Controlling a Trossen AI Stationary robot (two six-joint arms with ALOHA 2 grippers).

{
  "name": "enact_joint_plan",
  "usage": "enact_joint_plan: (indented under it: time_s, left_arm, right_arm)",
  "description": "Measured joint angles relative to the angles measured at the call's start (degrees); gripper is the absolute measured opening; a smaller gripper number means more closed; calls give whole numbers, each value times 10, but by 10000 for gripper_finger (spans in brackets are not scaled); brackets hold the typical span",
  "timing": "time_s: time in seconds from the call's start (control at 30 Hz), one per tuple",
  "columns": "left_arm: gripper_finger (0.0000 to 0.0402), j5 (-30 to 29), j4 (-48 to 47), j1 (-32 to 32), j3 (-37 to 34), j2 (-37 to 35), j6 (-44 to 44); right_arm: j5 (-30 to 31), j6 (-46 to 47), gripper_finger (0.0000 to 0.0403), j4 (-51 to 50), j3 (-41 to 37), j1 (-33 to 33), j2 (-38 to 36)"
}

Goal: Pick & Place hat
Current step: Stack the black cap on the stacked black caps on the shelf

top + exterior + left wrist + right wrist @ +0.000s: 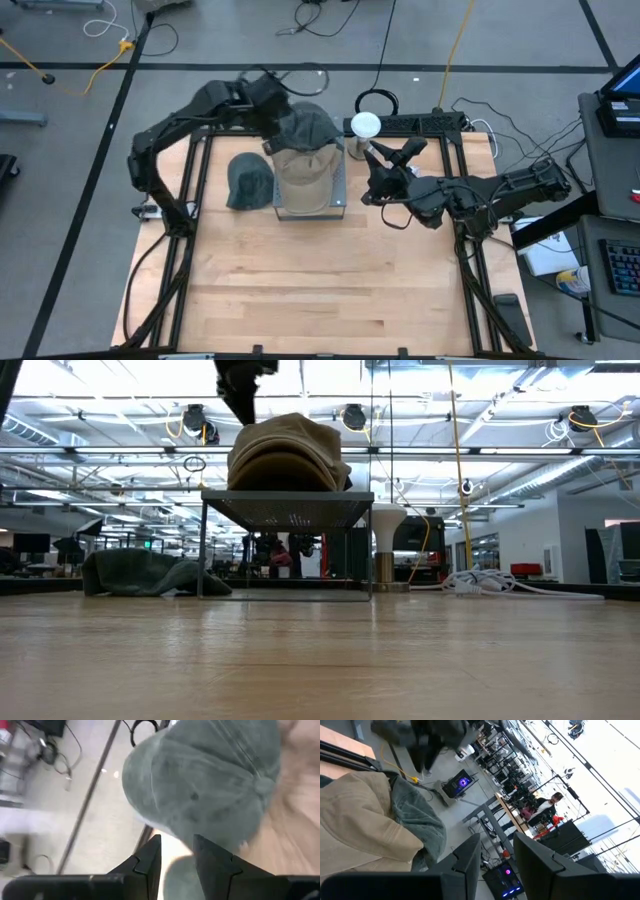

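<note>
Landmark: small metal mesh stand (340, 192) on the wooden worktop (320, 280).
Left end effector (176, 851): above the stand, parted, grasping nothing, over a grey-green fabric cap (200, 785).
Right end effector (388, 152): beside the stand, parted, released.
Tan cap (303, 172): atop the stand.

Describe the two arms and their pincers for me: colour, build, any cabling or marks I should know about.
Both arms are dark, nearly black, built of slim jointed links on a black frame. The left pincer has two flat, angular black fingers; the right pincer has the same blocky pair. Dark cable runs beside the right arm. No markings show on either arm.
</note>
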Motion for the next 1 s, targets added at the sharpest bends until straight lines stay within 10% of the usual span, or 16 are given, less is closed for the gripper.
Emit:
enact_joint_plan:
  time_s: [0.53,1.0]
  left_arm:
    - [118,258,-135,5,-5,-125,-40]
    - [167,256,-135,-6,-5,-157,-58]
  right_arm:
    - [0,-1,110,-2,0,0,0]
    - [0,-1,110,-2,0,2,0]
